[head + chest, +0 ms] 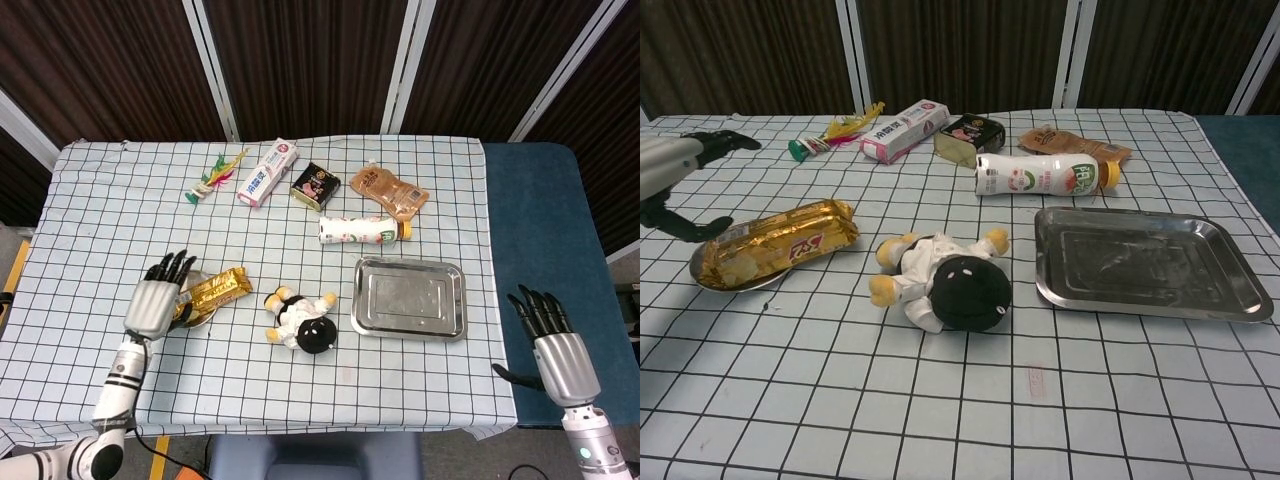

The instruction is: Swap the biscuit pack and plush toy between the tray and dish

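The checked tablecloth (100,230) covers the table except its blue right end. On it, right of centre and near the front, lies the steel tray (409,298), bare inside. Just left of the tray, apart from it, the plush toy (302,319) lies on the cloth, its dark round head toward the near edge and its yellow paws spread to both sides. Further left, the gold biscuit pack (777,242) rests on the small metal dish (728,281), overhanging the rim on the right; its long axis runs left to right, the right end tilted a little toward the far side.

The left hand (155,302) hovers just left of the dish with its fingers spread and nothing in them, clear of the pack. The right hand (556,350) hovers over the bare blue right end of the table, fingers likewise apart and empty.

The pack looks delivered, so the toy into the tray seems to be what remains. The toy lies to the right of the left hand, beyond the dish, and to the left of the right hand, beyond the tray. The left hand is the nearer, though the tray sits on the right hand's side.

Along the far side lie a feather toy (215,176), a toothpaste box (268,172), a small dark packet (313,186), a brown pouch (389,193) and a toppled white bottle (362,230).
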Available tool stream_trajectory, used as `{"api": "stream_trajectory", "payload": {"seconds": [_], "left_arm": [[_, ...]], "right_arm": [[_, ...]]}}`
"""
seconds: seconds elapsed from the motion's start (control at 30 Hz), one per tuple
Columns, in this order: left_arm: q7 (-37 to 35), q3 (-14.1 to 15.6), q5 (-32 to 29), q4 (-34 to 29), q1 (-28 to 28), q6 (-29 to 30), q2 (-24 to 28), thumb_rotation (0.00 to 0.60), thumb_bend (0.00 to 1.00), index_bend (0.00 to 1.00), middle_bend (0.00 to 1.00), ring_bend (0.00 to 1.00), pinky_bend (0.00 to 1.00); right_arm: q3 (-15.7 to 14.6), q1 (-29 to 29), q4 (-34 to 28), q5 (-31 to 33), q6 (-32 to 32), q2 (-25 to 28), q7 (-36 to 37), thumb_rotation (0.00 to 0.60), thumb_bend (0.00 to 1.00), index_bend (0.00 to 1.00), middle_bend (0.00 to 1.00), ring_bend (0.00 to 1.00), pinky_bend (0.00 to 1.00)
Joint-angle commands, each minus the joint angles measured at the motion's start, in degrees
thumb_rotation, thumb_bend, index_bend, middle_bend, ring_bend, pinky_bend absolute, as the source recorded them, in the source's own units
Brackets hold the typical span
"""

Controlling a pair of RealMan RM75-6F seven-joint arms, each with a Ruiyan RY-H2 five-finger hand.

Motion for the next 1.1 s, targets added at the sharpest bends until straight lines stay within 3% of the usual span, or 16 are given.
{"api": "stream_trajectory", "payload": {"seconds": [0.03, 0.27, 0.37, 0.67, 1.1], "left_arm": [[-3.6, 3.5, 3.5, 0.9, 3.7, 2.7, 3.6, 0.6, 0.41, 0.01, 0.01, 0.0, 0.18], [-11.6, 8.0, 8.5, 3.7, 8.7, 5.8, 6.8, 0.6, 0.42, 0.08, 0.06, 0.01, 0.15], [-11.9, 10.4, 11.3, 7.4, 12.9, 10.7, 5.7, 0.6, 0.42, 0.08, 0.06, 0.01, 0.15], [-11.6, 8.2, 10.6, 8.6, 15.3, 12.3, 6.7, 0.6, 0.42, 0.09, 0.07, 0.03, 0.15], [-12.8, 6.2, 10.1, 5.9, 16.7, 11.1, 8.8, 0.6, 0.42, 0.12, 0.09, 0.03, 0.15]], "right_arm": [[0.0, 0.4, 0.2, 0.2, -1.0, -0.4, -0.9, 0.6, 0.06, 0.0, 0.0, 0.0, 0.0], [0.2, 2.9, -0.4, 0.2, -4.9, -0.8, -2.2, 0.6, 0.06, 0.0, 0.0, 0.0, 0.0], [0.2, 8.9, -2.1, -1.1, -14.2, -1.3, -4.9, 0.6, 0.06, 0.0, 0.0, 0.0, 0.0], [2.8, 20.3, -5.4, 0.8, -30.0, -4.8, -11.0, 0.6, 0.06, 0.0, 0.0, 0.0, 0.0], [7.5, 29.9, -5.7, 8.8, -39.7, -12.0, -17.5, 0.6, 0.06, 0.01, 0.0, 0.0, 0.0]]}}
